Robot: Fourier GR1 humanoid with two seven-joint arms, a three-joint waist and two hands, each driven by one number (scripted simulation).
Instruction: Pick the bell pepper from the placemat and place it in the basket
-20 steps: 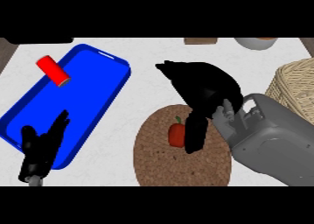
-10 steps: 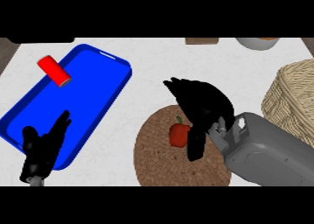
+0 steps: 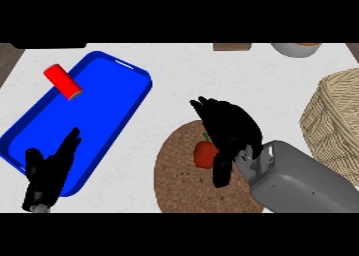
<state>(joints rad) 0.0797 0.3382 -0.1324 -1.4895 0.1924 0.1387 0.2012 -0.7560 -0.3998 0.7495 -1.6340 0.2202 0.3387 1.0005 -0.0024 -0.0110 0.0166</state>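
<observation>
A red bell pepper [image 3: 204, 155] with a green stem sits on the round brown placemat [image 3: 182, 187] at the lower middle. My right hand [image 3: 230, 131] hovers right over and beside the pepper. Its fingers are spread toward the upper left and its thumb hangs down along the pepper's right side, hiding that side. The hand is open and I cannot tell whether it touches the pepper. The woven basket [image 3: 343, 120] stands at the right edge, apart from the placemat. My left hand [image 3: 49, 172] rests open at the lower left.
A blue tray [image 3: 101, 95] lies slantwise at the left, with a red cylinder [image 3: 63, 82] on its far end; my left hand overlaps its near corner. A bowl [image 3: 294, 48] and a brown block [image 3: 232, 47] sit at the counter's far edge.
My right hand and forearm have shifted slightly nearer, with the hand still over the pepper. The left hand and the pepper have stayed put.
</observation>
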